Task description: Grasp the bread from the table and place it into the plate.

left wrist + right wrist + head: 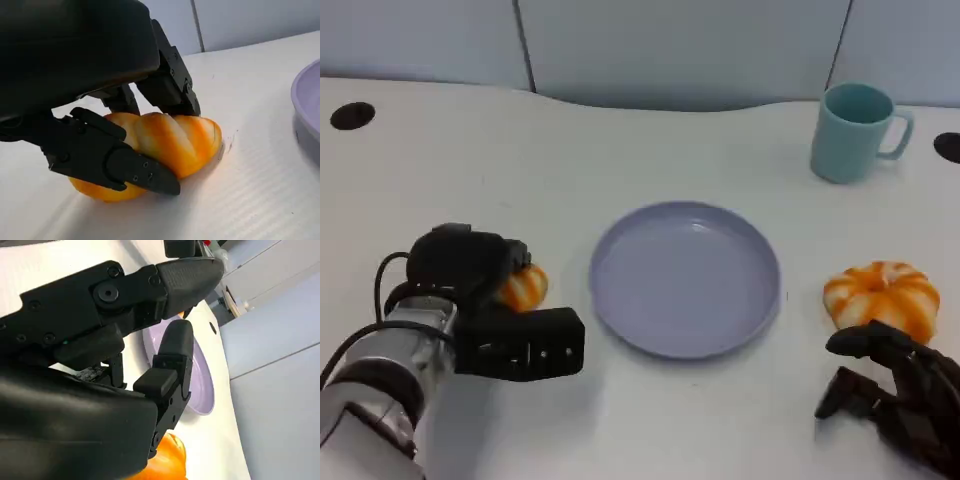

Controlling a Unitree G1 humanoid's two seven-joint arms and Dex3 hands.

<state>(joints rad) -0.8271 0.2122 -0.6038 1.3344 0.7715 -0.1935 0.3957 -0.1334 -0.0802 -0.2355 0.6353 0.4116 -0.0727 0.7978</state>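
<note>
Orange bread [170,142] with pale stripes; a lavender plate [686,277]; a teal mug [855,132]; an orange-and-white pumpkin-shaped bun [883,297]; black fingers [125,170]; a white worktop [620,150].

L hand [485,300] gripping, R hand [900,385] fingers apart.

You have a white tabletop [620,150] carrying a lavender plate [686,277] at centre. An orange-and-white bread [524,287] lies left of the plate, a pumpkin-shaped bread [882,297] right of it. A teal mug [855,132] stands upright at far right, handle right.
</note>
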